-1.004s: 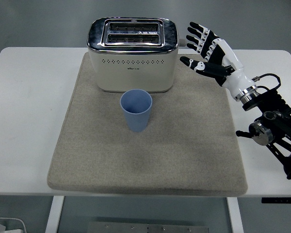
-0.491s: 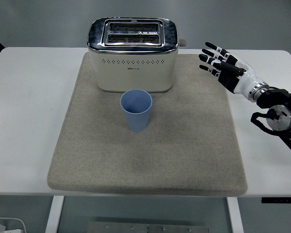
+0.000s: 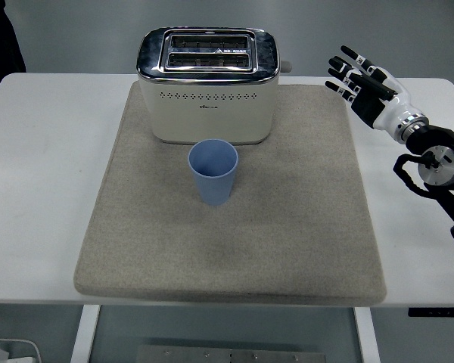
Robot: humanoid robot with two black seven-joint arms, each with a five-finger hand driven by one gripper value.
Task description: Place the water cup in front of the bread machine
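Observation:
A light blue cup [image 3: 213,171] stands upright on the beige mat [image 3: 287,227], just in front of the white and chrome toaster [image 3: 206,85] at the mat's far side. My right hand [image 3: 359,78] is open with its fingers spread, empty, above the table at the mat's far right corner, well to the right of the cup and the toaster. The left arm is out of view.
The white table [image 3: 45,166] shows bare on both sides of the mat. A person's dark sleeve [image 3: 4,38] shows at the top left corner. The right forearm [image 3: 431,162] reaches in over the table's right edge.
My right hand has drawn back to the right and away from the toaster, its fingers staying spread. The cup and toaster have not moved. The dark sleeve has come further into view at top left.

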